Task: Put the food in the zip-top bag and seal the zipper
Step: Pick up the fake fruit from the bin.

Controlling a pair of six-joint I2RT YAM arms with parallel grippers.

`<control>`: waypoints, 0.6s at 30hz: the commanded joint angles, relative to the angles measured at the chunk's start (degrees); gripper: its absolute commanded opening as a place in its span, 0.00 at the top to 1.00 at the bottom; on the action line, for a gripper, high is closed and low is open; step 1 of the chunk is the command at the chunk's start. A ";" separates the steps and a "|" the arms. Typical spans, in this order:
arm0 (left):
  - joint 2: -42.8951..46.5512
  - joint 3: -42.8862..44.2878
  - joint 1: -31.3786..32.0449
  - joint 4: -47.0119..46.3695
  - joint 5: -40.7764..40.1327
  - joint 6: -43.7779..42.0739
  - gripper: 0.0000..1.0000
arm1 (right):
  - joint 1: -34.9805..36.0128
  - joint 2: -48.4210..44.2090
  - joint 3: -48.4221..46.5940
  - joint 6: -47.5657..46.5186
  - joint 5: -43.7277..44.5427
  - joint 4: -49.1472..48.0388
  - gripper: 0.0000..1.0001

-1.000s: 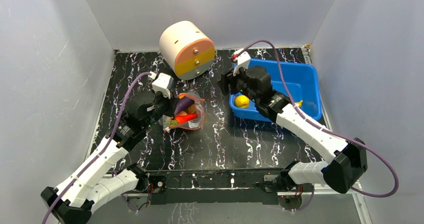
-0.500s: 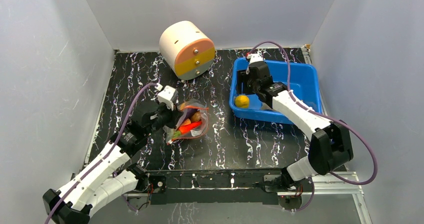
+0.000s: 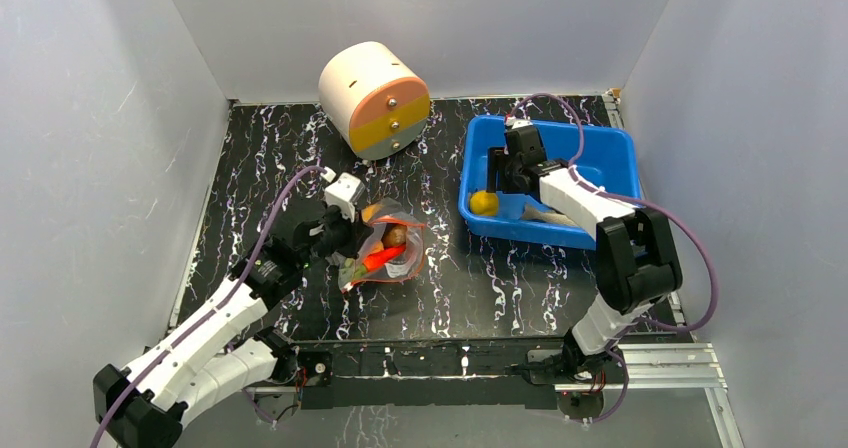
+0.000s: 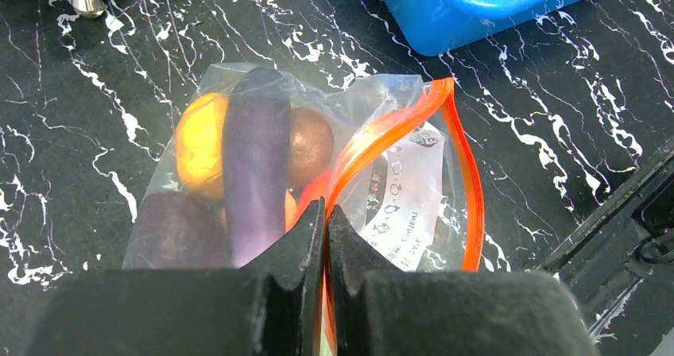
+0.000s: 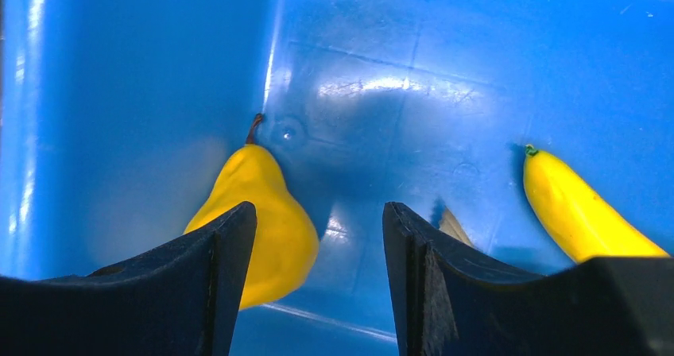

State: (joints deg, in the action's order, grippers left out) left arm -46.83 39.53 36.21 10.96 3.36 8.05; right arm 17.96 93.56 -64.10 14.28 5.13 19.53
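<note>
We see the zip-top bag [image 3: 392, 244] [image 4: 238, 133] lying on the bench [image 3: 480, 278], left of the middle and about halfway between the near and far edges. Its mouth gapes open, and the red-orange zipper [image 4: 463, 165] curves in a loop. The left jaws are pressed together on that zipper at the near end of the loop. Through the clear plastic we make out the purple eggplant [image 4: 256, 157], an orange round piece [image 4: 199, 153], a brown round piece [image 4: 311, 156] and the orange carrot [image 3: 380, 259]. The blue bin [image 3: 632, 173] [image 5: 381, 62] sits in the far right corner of the bench. The right jaws stand apart inside it, low over its floor. A yellow pear [image 3: 484, 202] [image 5: 266, 205] lies partly behind one of them, though we cannot tell whether it touches. A yellow banana [image 5: 584, 213] lies off to the other side, clear of both. A cream-and-orange cylinder [image 3: 375, 98] rests on its side at the far edge, left of the bin and well apart from the bag.
</note>
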 commanded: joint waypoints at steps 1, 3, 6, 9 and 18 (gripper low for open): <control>-1.55 0.35 -0.08 -2.67 0.77 -0.74 1.00 | -0.47 2.82 -4.48 -0.10 2.44 -2.80 0.43; -1.99 -0.30 -0.04 -3.50 0.06 -1.05 1.00 | -0.51 5.52 -5.75 -0.23 4.85 -2.58 0.44; -1.97 -1.35 -0.08 -5.23 -1.22 -1.11 1.00 | -0.94 9.01 -7.87 -0.24 3.83 -2.93 0.44; -2.72 -0.84 -0.07 -5.60 -2.00 -1.17 1.00 | -1.10 10.26 -10.70 0.83 2.03 -1.36 0.44; -5.56 0.10 -0.08 -5.69 -1.15 -2.52 1.00 | -1.94 5.75 -13.48 0.39 -3.40 3.99 0.43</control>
State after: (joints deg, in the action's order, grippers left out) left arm -52.88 38.72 36.21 6.46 2.35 6.61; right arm 16.40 104.20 -75.02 15.11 5.56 22.17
